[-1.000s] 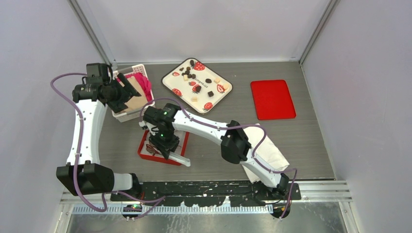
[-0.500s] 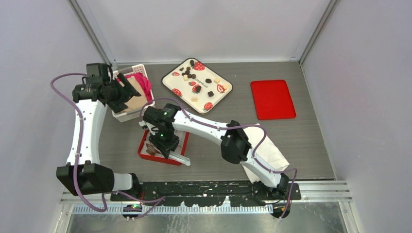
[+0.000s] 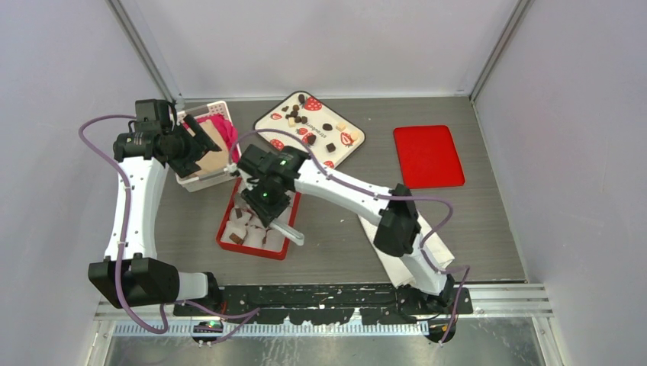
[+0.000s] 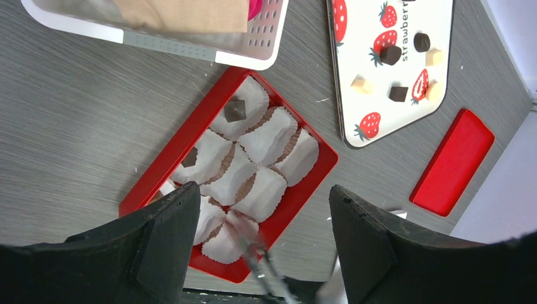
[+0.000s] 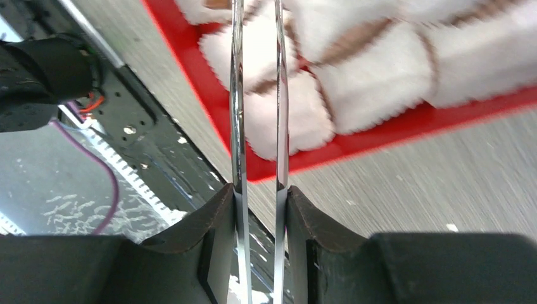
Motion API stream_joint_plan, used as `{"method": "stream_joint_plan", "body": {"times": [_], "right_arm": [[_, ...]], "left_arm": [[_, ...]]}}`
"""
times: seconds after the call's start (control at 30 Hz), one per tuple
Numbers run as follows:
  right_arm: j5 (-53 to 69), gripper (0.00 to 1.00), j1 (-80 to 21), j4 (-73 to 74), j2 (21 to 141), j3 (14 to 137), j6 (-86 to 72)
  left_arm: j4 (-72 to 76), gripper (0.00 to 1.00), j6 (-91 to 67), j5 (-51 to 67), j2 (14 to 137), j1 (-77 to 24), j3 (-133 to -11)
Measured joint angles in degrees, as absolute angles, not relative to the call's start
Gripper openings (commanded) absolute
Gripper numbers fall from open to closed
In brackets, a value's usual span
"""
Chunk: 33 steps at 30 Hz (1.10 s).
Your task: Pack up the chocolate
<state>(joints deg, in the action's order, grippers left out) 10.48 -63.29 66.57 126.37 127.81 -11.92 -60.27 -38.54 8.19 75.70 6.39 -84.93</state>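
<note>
Small dark and cream chocolate (image 3: 309, 126) pieces lie scattered on the white strawberry-printed tray (image 3: 268, 122) at the back. The red box (image 3: 223, 233) in front of it holds several white paper cups (image 4: 272, 134); a dark chocolate (image 4: 235, 109) sits in the far corner cup and another (image 4: 190, 157) in a cup on the left side. My right gripper (image 3: 268, 212) hangs over the box, shut on metal tweezers (image 5: 236, 95) whose tips point at the near cups. Nothing shows between the blades. My left gripper (image 4: 263, 190) is open and empty, high above the white basket.
A white basket (image 3: 200, 180) with pink cloth and brown paper stands left of the tray. A flat red lid (image 3: 428, 155) lies at the right. White paper (image 3: 423, 242) sits under the right arm near the front rail.
My right arm has swung up and back, lifting the tweezers off the box's near cups, so more of the box shows. The left arm has not moved.
</note>
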Motion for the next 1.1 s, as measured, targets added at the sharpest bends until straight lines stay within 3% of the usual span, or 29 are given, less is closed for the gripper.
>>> {"method": "stream_joint_plan", "body": {"times": [0.3,0.43,0.63,0.87,1.1], "right_arm": [[6.3,0.01,-45.8,66.2,114.0,113.5,-13.4],[3.2,0.01,-38.2,67.0,114.3,113.8,-14.0],[0.1,0.02,-35.7,71.3,119.6,122.1,-15.7],[-1.6,0.28,-34.1,74.1,127.7,130.0,-16.8],[-1.7,0.40,-31.8,75.8,133.1,132.0,-17.1]], "left_arm": [[-60.2,0.75,-38.5,8.2,75.7,6.4,-84.9],[-60.2,0.75,-38.5,8.2,75.7,6.4,-84.9],[-60.2,0.75,-38.6,8.2,75.7,6.4,-84.9],[-60.2,0.75,-38.6,8.0,75.7,6.4,-84.9],[-60.2,0.75,-38.6,7.9,75.7,6.4,-84.9]]}}
